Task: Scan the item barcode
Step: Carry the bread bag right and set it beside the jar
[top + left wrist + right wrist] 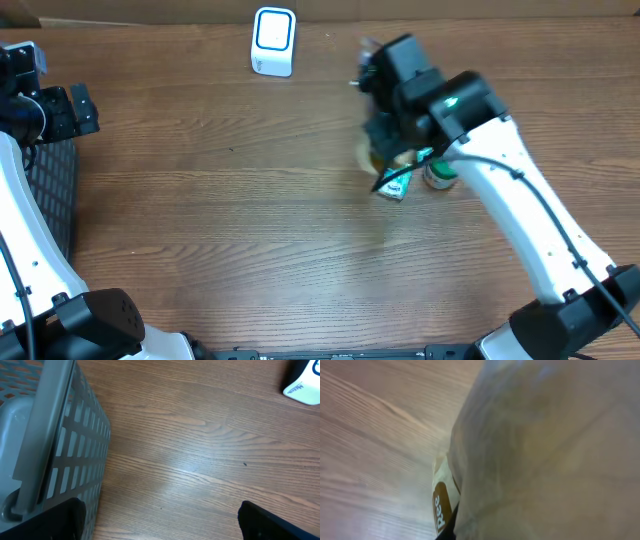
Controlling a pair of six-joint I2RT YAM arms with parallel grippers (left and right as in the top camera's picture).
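The item is a pale, crinkled packet (535, 450) with a brown label (440, 507); it fills most of the right wrist view. From overhead only a tan edge of the item (366, 155) shows under my right gripper (385, 150), which is shut on it above the table's middle right. The white barcode scanner (273, 42) with a blue face stands at the far edge, to the left of that gripper; its corner (302, 385) shows in the left wrist view. My left gripper (160, 530) hangs open over bare wood at the far left, holding nothing.
A green and white packet (395, 187) and a green-lidded jar (438, 175) lie on the table just below the right gripper. A grey slotted basket (65, 445) stands at the left edge, right beside the left gripper's left finger (65, 520).
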